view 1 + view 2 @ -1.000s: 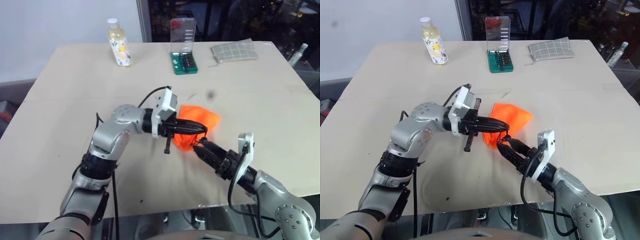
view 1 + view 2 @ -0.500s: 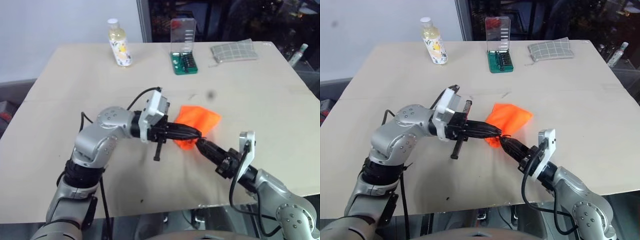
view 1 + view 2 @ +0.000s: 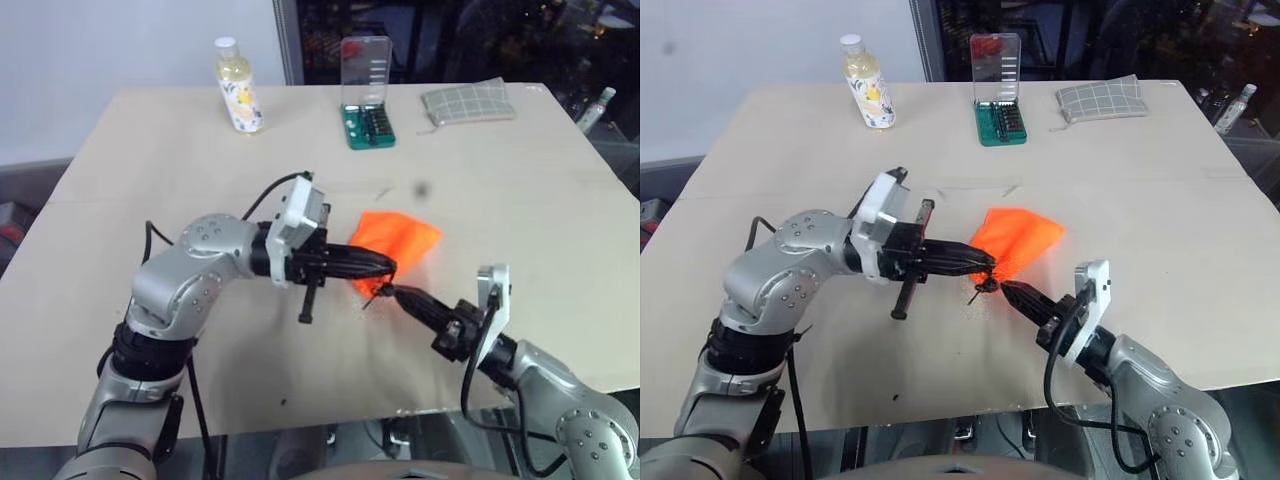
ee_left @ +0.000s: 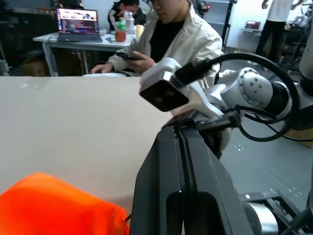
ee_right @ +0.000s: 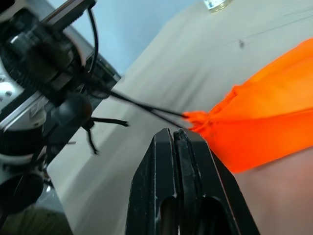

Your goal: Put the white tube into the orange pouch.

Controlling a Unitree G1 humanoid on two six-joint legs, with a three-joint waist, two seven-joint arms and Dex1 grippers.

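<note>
Head views: the orange pouch (image 3: pixel 395 245) lies mid-table (image 3: pixel 520 190), neck cinched. The left gripper (image 3: pixel 385 268), closed, pulls its black cord (image 3: pixel 975 296). Right wrist view: the right gripper (image 5: pixel 178 139), closed and empty, sits just beside the neck. The white tube is probably inside already.

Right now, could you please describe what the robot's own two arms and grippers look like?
Both arms are silver-grey metal with rounded joint housings and dark bands between segments. Each wrist carries a white, boxy camera mount, and a black cable loops from it back to the forearm. The left gripper and right gripper each end in two slim, matte black jaws with a slotted cut-out near the base.
</note>
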